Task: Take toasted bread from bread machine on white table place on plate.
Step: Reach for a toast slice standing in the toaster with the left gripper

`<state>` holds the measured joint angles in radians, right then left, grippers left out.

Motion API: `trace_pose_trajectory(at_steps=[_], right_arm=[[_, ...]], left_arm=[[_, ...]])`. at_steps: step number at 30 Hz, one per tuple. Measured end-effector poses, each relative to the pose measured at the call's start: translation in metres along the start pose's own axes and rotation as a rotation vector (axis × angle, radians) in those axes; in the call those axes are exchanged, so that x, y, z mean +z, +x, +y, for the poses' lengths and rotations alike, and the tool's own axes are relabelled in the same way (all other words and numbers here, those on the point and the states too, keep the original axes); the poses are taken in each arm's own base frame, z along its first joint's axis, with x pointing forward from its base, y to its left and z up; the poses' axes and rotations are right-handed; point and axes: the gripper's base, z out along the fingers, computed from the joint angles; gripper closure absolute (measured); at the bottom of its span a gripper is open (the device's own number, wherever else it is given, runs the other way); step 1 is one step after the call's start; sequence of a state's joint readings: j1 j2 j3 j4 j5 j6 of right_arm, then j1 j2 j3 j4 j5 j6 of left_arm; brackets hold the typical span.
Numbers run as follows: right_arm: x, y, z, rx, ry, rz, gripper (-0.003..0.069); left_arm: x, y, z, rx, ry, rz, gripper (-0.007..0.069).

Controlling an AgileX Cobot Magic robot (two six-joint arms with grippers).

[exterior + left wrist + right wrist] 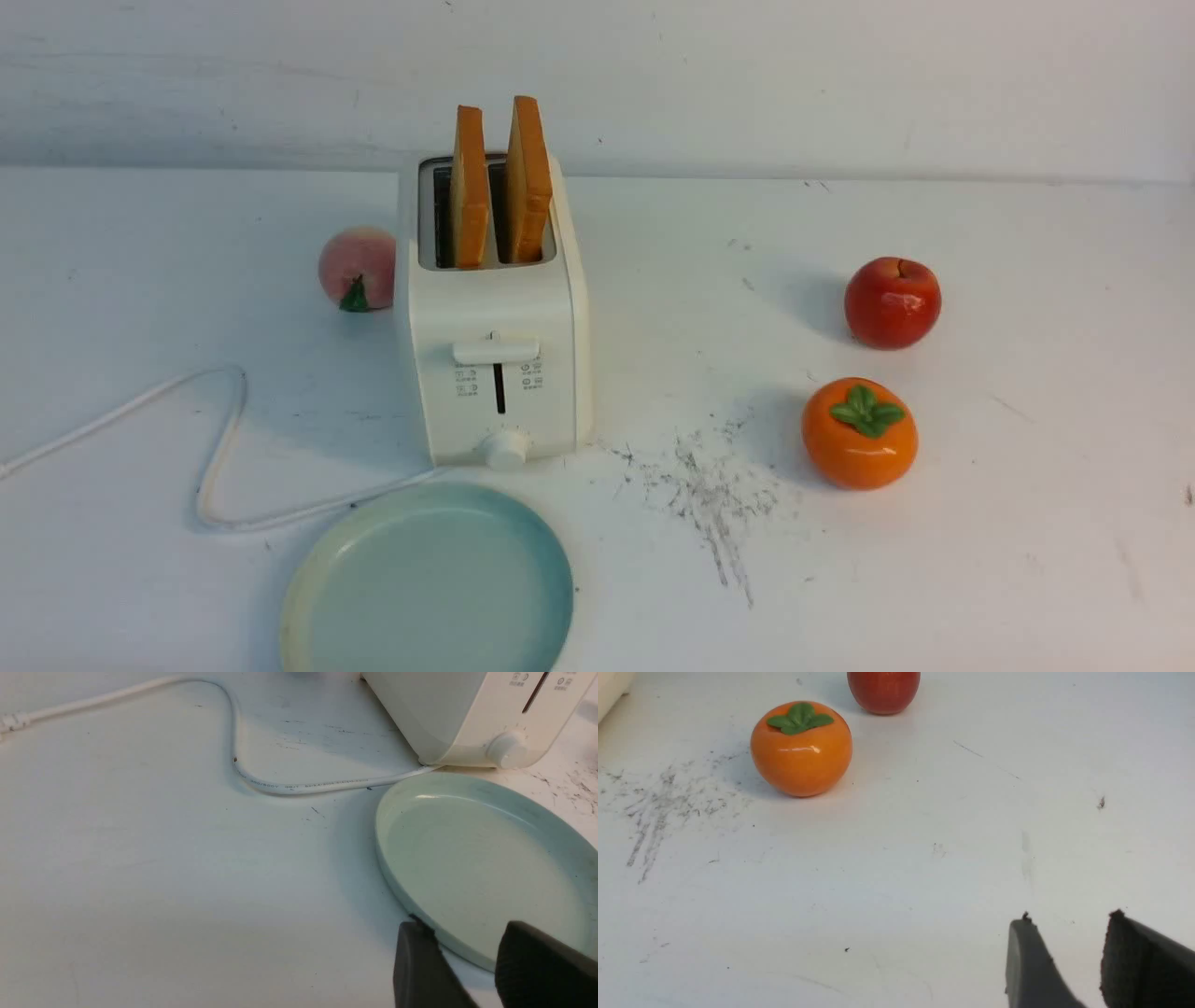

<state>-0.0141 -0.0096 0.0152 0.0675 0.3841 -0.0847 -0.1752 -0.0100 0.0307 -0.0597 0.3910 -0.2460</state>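
Two thick golden-tan toasted bread slices (470, 187) stand in the cream boxy toaster (495, 308), centre of the white tabletop (980, 523). The round blue-green plate (429, 579) is at the near edge. Both jaws part-open, empty. I fear a snagged slice tips the toaster.

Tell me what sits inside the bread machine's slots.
Two slices of toasted bread stand upright, one per slot of the bread machine, tops sticking out. Their lower parts are hidden inside.

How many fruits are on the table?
3: a peach left of the toaster, a red apple to its right, an orange persimmon nearer than the apple. More could hide behind the toaster.
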Motion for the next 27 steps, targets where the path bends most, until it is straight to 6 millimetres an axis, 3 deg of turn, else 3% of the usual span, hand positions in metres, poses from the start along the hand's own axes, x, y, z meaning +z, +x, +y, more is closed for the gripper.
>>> trace_pose_trajectory(at_steps=[27], right_arm=[[0.0, 0.0, 0.0, 0.0, 0.0, 0.0, 0.0417]], left_arm=[[-0.0001, -0.0034, -0.0001, 0.022, 0.001, -0.038, 0.0386]])
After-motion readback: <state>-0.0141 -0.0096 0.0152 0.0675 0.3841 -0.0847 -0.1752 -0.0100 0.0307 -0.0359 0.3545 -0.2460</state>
